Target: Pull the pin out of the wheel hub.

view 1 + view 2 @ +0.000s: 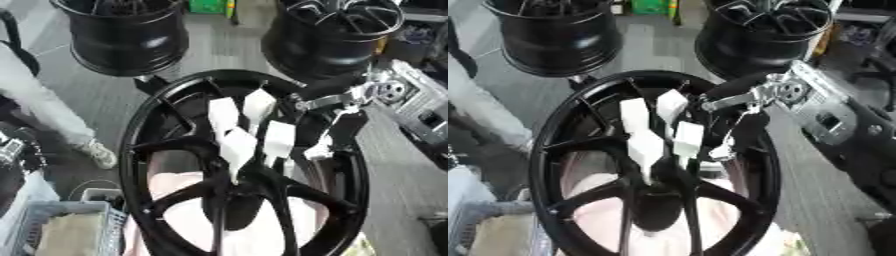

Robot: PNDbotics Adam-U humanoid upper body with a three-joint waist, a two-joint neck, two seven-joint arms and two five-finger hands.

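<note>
item: black wheel hub (pixel 157 150), spoked, lying large in the foreground before you, face up toward the head camera, spokes meeting at a centre boss low in the rim. item: four white pins (pixel 238 145) standing out of that centre region, fanned slightly, their long axes running up and away from the boss toward the far rim; you can count them as pale blocks in a cluster, two farther, two nearer. item: right robot hand (pixel 741 107), entering from the upper right on a silver-jointed arm, reaching down over the right side of the hub; its fingers (pixel 721 150) hang down just beside the rightmost pin (pixel 689 140), on that pin's right. whether they are curled round it or merely alongside it, you cannot tell from either eye view. judgement: the rightmost pin lies to the left of the hand and close by, so it is the natural candidate; a pull would want to follow its long axis, up and out of the boss. left robot hand: partly in view at the far left edge, well away from the hub, so the right is the only one near. containers: a pale slatted crate (pixel 66 230) at lower left holding something tan and flat; contents otherwise unclear. also present: two more black wheel rims (pixel 127 35) beyond the hub.
</note>
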